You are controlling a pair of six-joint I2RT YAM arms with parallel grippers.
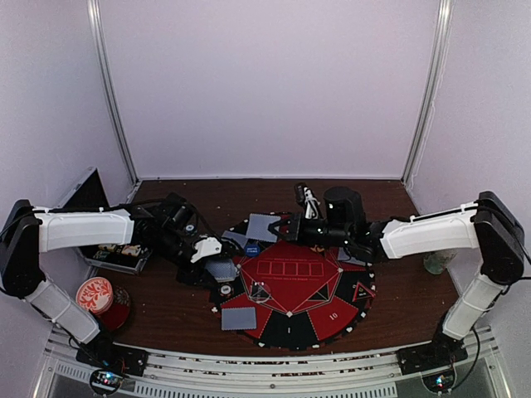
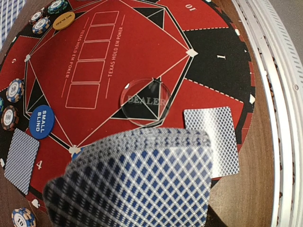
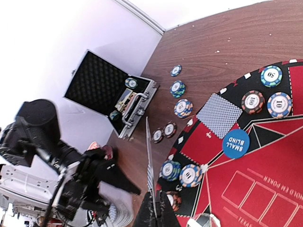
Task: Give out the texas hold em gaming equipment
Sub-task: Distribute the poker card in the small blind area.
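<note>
White walls [image 1: 265, 83] close in the wooden table [image 1: 207, 195] on three sides, and a metal rail [image 1: 274, 369] runs along its near edge. Bare wood stretches from the far rim of the round poker mat [image 1: 323, 315] to the back wall. The mat's near rim lies just beside the rail. On the left, a strip of wood separates the mat from the open case [image 3: 102, 85], which stands at the table's left edge with its lid up.

Both arms reach in over the mat. The left gripper [image 1: 214, 260] is clamped on a fanned deck of playing cards [image 2: 137, 184] above the mat's left edge. The right gripper [image 3: 154, 215] is closed on a single playing card [image 3: 149, 161], seen edge-on from its wrist.

A near card [image 2: 209, 139] lies flat across the mat's near rim, and a left card [image 2: 21, 158] lies by the blue small blind button [image 2: 41, 121]. A clear dealer button [image 2: 146, 100] sits on the red field, and an orange button [image 2: 63, 20] sits towards the far rim. A red-and-white patterned disc [image 1: 94, 294] lies near the left arm's base.

Poker chips [image 3: 182, 108] dot the wood between case and mat, and rim chips [image 3: 253, 101] sit on the mat's black border.
</note>
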